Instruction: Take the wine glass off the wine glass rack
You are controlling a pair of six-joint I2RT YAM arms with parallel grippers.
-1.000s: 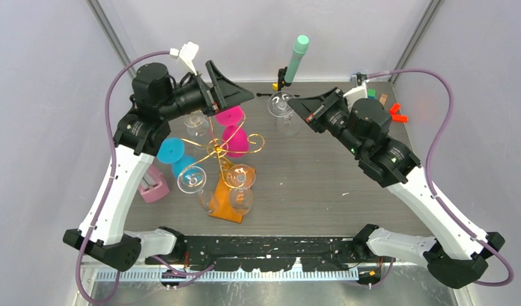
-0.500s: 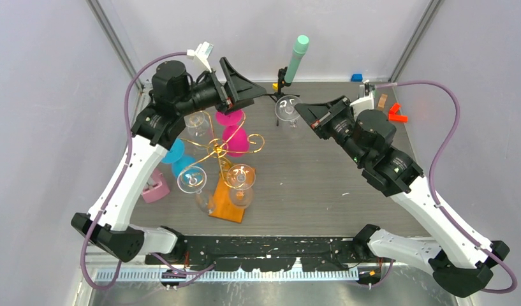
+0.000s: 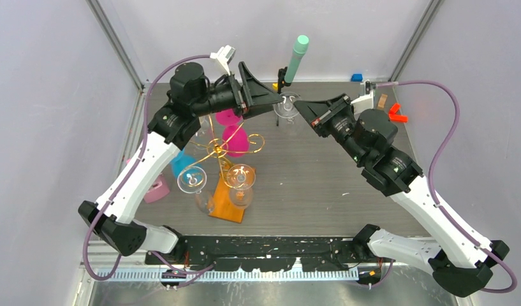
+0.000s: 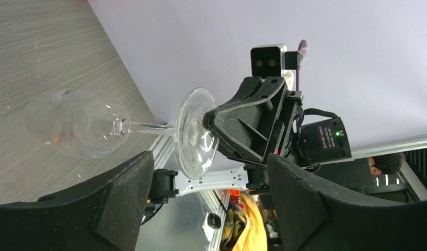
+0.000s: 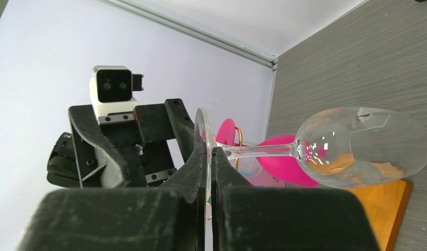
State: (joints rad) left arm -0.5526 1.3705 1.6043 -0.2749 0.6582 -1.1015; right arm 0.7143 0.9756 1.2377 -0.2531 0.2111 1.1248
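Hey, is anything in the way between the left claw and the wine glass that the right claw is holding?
Nothing visible is. The left claw is open, and the wine glass lies unobstructed just ahead of it, stem and bowl exposed. Only the right claw, shut on the rim of the foot, touches the glass.

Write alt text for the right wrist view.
The right gripper pinches the foot of a clear wine glass, holding it upside down with its bowl to the right over the grey table. Beyond it the left gripper faces the camera, with pink glasses and the rack's orange base behind.
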